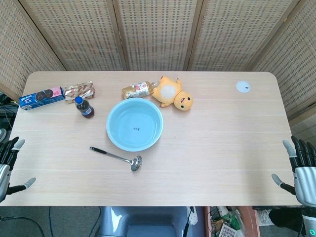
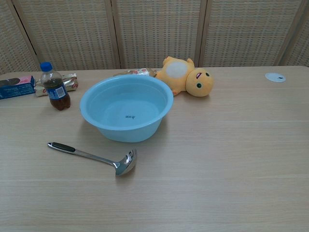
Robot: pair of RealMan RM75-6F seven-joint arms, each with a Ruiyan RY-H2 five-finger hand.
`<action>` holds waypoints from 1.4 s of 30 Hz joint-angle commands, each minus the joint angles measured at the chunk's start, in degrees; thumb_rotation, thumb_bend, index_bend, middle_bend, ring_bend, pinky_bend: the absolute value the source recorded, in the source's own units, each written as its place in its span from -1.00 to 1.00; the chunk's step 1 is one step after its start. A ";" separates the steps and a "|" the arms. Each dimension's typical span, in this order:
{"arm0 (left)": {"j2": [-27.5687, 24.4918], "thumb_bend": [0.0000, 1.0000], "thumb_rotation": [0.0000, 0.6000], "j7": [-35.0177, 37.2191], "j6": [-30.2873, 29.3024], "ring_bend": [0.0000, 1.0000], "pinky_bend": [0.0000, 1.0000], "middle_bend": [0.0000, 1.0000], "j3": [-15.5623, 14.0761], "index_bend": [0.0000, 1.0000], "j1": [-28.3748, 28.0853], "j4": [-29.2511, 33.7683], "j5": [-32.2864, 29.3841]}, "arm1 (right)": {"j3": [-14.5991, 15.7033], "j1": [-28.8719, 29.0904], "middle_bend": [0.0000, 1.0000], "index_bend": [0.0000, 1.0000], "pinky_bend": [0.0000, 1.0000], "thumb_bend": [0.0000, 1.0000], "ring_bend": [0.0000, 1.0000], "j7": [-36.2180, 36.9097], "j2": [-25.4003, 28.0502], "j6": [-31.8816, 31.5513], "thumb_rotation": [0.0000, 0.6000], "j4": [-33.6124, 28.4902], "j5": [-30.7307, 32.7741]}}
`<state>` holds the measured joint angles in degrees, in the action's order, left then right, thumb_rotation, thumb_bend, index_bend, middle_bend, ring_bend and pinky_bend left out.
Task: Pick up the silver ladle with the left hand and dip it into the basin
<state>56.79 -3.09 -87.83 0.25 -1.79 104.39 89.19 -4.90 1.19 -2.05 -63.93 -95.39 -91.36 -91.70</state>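
Nearest the chest camera lies the silver ladle [image 2: 94,156], flat on the table [image 2: 231,159] just in front of the basin [image 2: 126,107] and apart from it. Its bowl [image 2: 126,162] sits near the basin's front wall; its dark-gripped handle end [image 2: 61,147] points away from the basin toward the robot's left.

Left hand [image 1: 9,165]: at the table's left edge, well apart from the ladle, fingers spread, holding nothing. Right hand [image 1: 301,170]: at the right edge, also spread and empty. Neither hand shows in the chest view.

Handling assessment of the ladle, by judgement: polished metal, stiff, probably light, not fragile. The thin shaft looks slippery and lies flush to the tabletop, so little clearance for fingers beneath it. The dark grip section is the better hold: thicker, likely less slick, and it is the end nearest the left hand. A hold there leaves the bowl free to swing over the basin's rim. Risk noted: the shaft could roll or skid under a glancing touch.

The basin looks like thin plastic, light enough to shift if knocked; whether it contains water cannot be told.

Behind the basin: a yellow plush toy [image 2: 186,76] and a lying bottle [image 1: 137,89]. To the basin's left: an upright cola bottle [image 2: 54,88], a snack packet [image 1: 79,91] and a biscuit box [image 1: 41,98].
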 commanded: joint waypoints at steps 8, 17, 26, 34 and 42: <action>-0.24 -0.78 1.00 0.39 -0.16 -1.00 -1.00 -1.00 -0.06 -1.00 0.08 -0.09 0.25 | -0.12 -0.31 -1.00 -1.00 -1.00 -1.00 -1.00 -1.98 0.03 0.72 1.00 -0.81 1.12; 0.90 -0.78 1.00 4.71 10.19 -1.00 -1.00 -1.00 2.63 -1.00 -7.57 -6.76 -1.38 | -0.45 0.28 -1.00 -1.00 -1.00 -1.00 -1.00 -0.56 -0.01 2.39 1.00 -0.76 2.32; 8.21 -0.78 1.00 2.61 22.43 0.42 0.27 0.59 4.31 -1.00 -19.57 -22.32 1.88 | -1.52 1.52 -1.00 -1.00 -1.00 -1.00 -1.00 -1.80 -1.01 5.60 1.00 0.13 5.83; 15.29 -0.78 1.00 10.81 27.32 1.00 1.00 1.00 1.75 -0.67 -26.47 -36.95 7.06 | -1.93 2.13 -1.00 -1.00 -1.00 -1.00 -1.00 -2.83 -1.49 6.97 1.00 0.36 7.31; 19.34 -0.78 1.00 13.30 33.91 1.00 1.00 1.00 0.56 -0.46 -30.84 -41.51 5.86 | -2.04 2.34 -1.00 -1.00 -1.00 -1.00 -1.00 -2.81 -1.49 7.95 1.00 0.52 8.45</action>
<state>75.17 9.53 -55.01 1.26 -31.68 63.59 95.27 -6.92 3.51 -4.92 -65.45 -87.52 -90.86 -83.34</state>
